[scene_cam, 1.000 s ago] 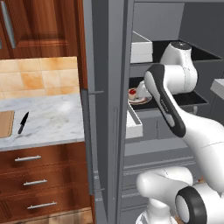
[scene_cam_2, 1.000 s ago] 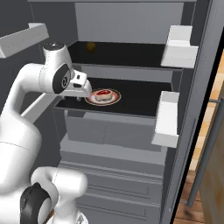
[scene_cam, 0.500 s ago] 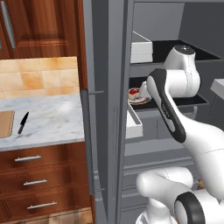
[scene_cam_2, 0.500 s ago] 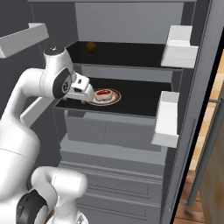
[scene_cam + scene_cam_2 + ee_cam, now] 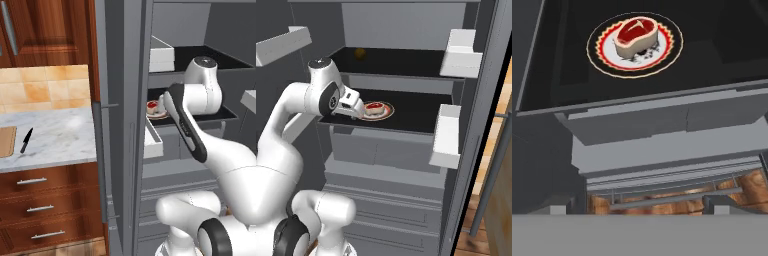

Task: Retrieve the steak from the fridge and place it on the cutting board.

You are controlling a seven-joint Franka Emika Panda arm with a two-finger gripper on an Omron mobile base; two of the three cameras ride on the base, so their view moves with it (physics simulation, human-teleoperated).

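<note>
The fridge (image 5: 406,60) stands with its door swung wide, and the steak (image 5: 636,34) lies on a round plate (image 5: 604,56) with a red ring, set on the black middle shelf (image 5: 416,117). The robot's pincer (image 5: 358,111) is still in front of that shelf, at the left of the right base view, short of the plate and higher than the meat, and not touching it as far as can be told. Whether its tips are spread or pressed together cannot be told. From the hand camera the steak sits near the top, beyond the shelf's front lip, so the hand seems aimed low and short of it. The steak looks like a small, light, soft lump with a pale fatty rim; it would likely give under pressure and may be slick, so a gentle pinch across its narrower width, on the rim at mid-height, seems safest. The plate could slide or come along if the tips catch its edge. The cutting board (image 5: 6,141) lies at the far left of the marble counter (image 5: 55,135), next to a small black knife (image 5: 26,140), well apart from the fridge.
</note>
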